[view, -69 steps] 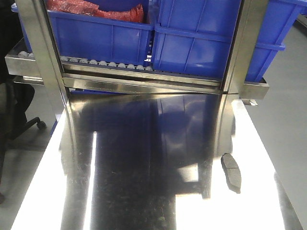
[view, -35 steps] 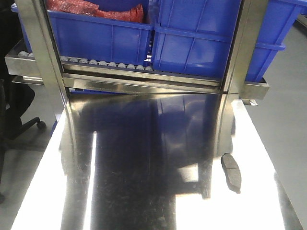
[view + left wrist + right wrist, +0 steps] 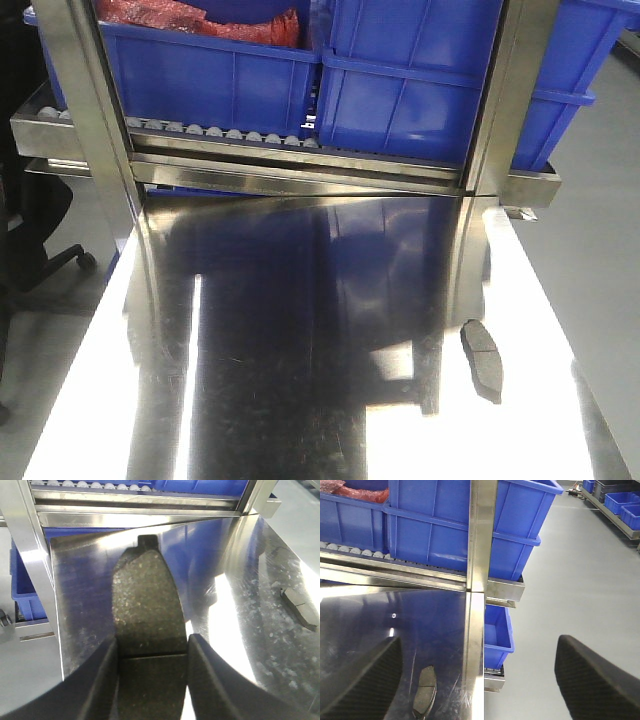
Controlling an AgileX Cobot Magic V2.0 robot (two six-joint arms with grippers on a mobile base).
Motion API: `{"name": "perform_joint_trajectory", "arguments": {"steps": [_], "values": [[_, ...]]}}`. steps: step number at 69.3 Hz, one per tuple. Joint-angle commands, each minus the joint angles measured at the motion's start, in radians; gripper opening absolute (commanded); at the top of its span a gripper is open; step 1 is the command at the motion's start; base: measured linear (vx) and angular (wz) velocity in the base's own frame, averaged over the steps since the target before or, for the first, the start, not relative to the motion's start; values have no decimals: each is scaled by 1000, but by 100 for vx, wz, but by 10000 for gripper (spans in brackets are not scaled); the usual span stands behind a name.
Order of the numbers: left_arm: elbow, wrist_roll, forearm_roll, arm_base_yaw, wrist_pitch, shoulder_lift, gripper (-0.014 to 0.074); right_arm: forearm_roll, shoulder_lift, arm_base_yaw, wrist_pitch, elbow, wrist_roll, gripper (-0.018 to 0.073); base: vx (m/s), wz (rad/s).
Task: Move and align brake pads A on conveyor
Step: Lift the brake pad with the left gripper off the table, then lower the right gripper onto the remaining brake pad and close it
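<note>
In the left wrist view my left gripper (image 3: 152, 656) is shut on a brake pad (image 3: 145, 600), both fingers pressing its long edges near the centre groove. The pad's speckled grey face points up and forward above the steel table (image 3: 240, 580). Another brake pad (image 3: 482, 360) lies flat near the table's right edge, also seen as the pad (image 3: 299, 609) from the left wrist and the pad (image 3: 425, 690) from the right wrist. My right gripper (image 3: 476, 680) hangs open over that right edge, with the lying pad just inside its left finger (image 3: 365, 680). The conveyor is in view behind the table.
Blue bins (image 3: 400, 80) sit on a roller rack (image 3: 230, 135) behind the table, between steel uprights (image 3: 500, 100). A lower blue bin (image 3: 497, 635) stands under the rack at the right. Grey floor (image 3: 580, 580) lies beyond the table's right edge.
The pad on the table has not moved. The dark reflection on the steel surface has not shifted.
</note>
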Motion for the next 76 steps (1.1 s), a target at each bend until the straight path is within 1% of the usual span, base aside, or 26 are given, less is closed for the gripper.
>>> {"name": "perform_joint_trajectory", "arguments": {"steps": [1, 9, 21, 28, 35, 44, 52, 61, 73, 76], "values": [[-28, -9, 1, -5, -83, -5, -6, -7, 12, -2, -72, -26, -2, 592, 0, 0], [-28, -9, 1, -5, -83, -5, -6, -6, 14, -2, -97, -26, 2, 592, 0, 0], [-28, -9, 1, -5, -83, -5, -6, 28, 21, -2, -107, -26, 2, 592, 0, 0], [-28, -9, 1, -5, -83, -5, -6, 40, 55, -2, -117, -28, 5, 592, 0, 0], [-28, -9, 1, -5, -83, -5, -6, 48, 134, -2, -118, -29, 26, 592, 0, 0], [-28, -9, 1, -5, -83, -5, -6, 85, 296, -2, -113, -38, 39, 592, 0, 0], [-28, -9, 1, -5, -83, -5, -6, 107, 468, -2, -76, -87, 39, 592, 0, 0], [-28, -9, 1, -5, -82, -5, -6, 120, 682, -2, 7, -172, 35, 592, 0, 0], [-28, -9, 1, -5, -82, -5, -6, 182, 943, -1, 130, -284, -3, 592, 0, 0], [-28, -9, 1, -5, -82, -5, -6, 188, 1008, 12, 146, -311, -4, 592, 0, 0]]}}
